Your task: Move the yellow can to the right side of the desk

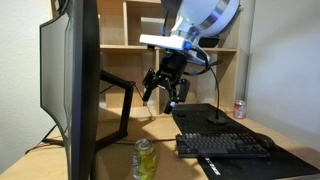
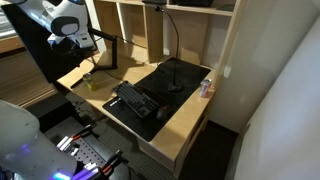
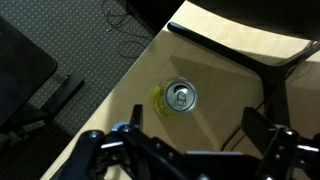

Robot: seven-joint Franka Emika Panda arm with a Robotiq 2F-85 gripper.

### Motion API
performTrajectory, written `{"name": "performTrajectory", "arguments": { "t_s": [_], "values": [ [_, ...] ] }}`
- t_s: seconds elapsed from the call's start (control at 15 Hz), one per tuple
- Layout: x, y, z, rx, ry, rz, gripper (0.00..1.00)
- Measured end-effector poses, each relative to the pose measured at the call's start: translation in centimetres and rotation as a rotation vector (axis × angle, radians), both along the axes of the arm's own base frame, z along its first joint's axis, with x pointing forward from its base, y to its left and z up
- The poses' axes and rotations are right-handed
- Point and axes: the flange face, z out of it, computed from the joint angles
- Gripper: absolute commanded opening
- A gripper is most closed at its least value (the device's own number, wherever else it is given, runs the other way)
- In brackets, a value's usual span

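In an exterior view, the gripper [image 1: 165, 92] is hanging in the air with its fingers spread, holding nothing. It is above and behind the yellow can [image 1: 145, 160], which is standing upright on the desk [image 1: 115, 163] beside the monitor [image 1: 75, 85]. In an exterior view, the can [image 2: 88, 83] is sitting near the desk's corner, off the mat [image 2: 170, 80] and well apart from the pink can [image 2: 206, 88]. In the wrist view, the open fingers [image 3: 108, 150] are framing the can's top [image 3: 180, 97] from above, not touching it.
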Motion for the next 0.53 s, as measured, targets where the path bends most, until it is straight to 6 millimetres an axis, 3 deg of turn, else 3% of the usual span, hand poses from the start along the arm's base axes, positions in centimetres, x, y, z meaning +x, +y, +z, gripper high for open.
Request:
{"name": "performTrajectory", "arguments": {
  "t_s": [0.27, 0.53],
  "values": [
    [0.1, 0.9, -5.3, -0.026, 0.048, -0.005, 1.00],
    [0.3, 1.5, -8.1, -0.037, 0.051, -0.016, 1.00]
  ]
}}
